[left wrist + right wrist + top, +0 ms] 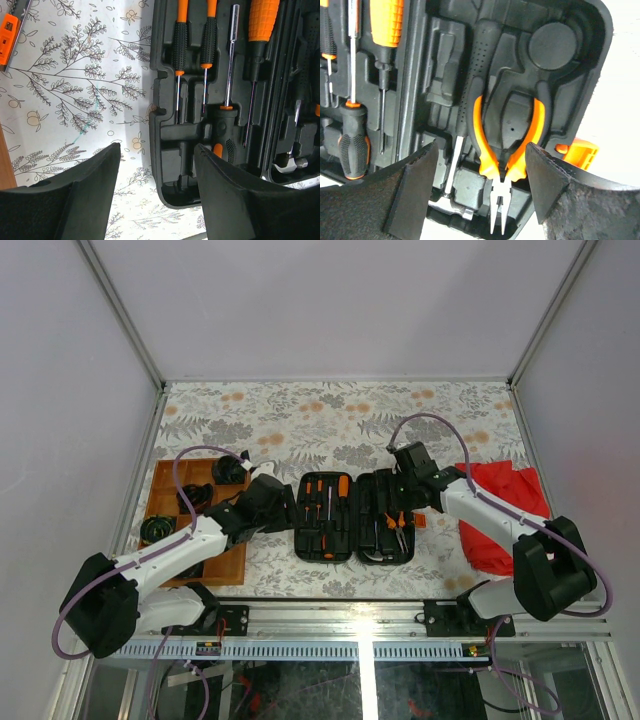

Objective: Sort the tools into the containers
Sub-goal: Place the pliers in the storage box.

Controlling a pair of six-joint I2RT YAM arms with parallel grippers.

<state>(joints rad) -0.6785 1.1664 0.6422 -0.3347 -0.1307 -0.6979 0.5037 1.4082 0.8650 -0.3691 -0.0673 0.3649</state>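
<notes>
Open black tool case [580, 60] cradles orange-handled pliers [500, 187]

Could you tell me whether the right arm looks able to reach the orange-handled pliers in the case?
Probably yes: the case lies open, the pliers sit uncovered, and the right arm's open fingers hang directly over them.

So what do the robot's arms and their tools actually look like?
Both the left arm and the right arm have white links between chunky black joints, with a lilac cable looping along each. The left tool and the right tool are black, each with two broad, wedge-shaped fingers that look matte and grainy.
</notes>
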